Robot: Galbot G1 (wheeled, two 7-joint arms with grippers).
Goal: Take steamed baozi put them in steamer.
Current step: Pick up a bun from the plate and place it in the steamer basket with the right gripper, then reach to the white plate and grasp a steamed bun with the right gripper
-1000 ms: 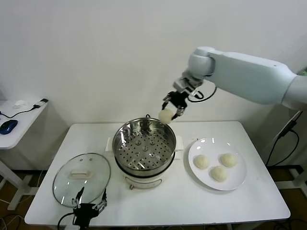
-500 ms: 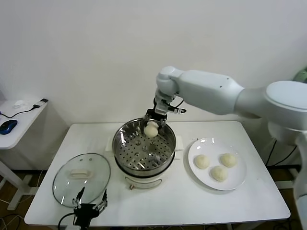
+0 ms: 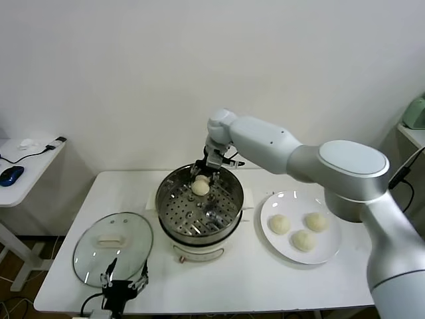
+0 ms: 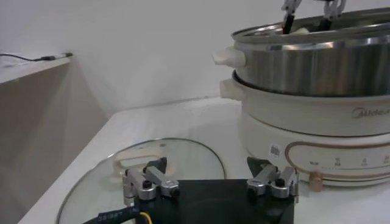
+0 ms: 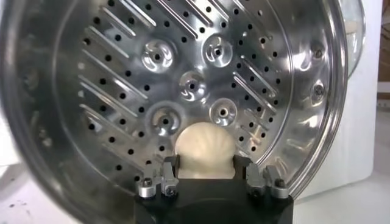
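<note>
Glass lid (image 3: pixel 113 248), white plate (image 3: pixel 330 251) on table (image 3: pixel 252 286).

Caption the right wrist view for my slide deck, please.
Right gripper lowers a baozi onto the steamer tray.

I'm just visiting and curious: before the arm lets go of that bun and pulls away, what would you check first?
1. Bun inside the steamer: ok.
2. Bun resting on the perforated tray: cannot tell.
3. Right gripper free of the bun: not ok, fingers flank it.
4. Left gripper out of the way, near the glass lid: ok.
5. Three buns waiting on the plate: ok.
</note>
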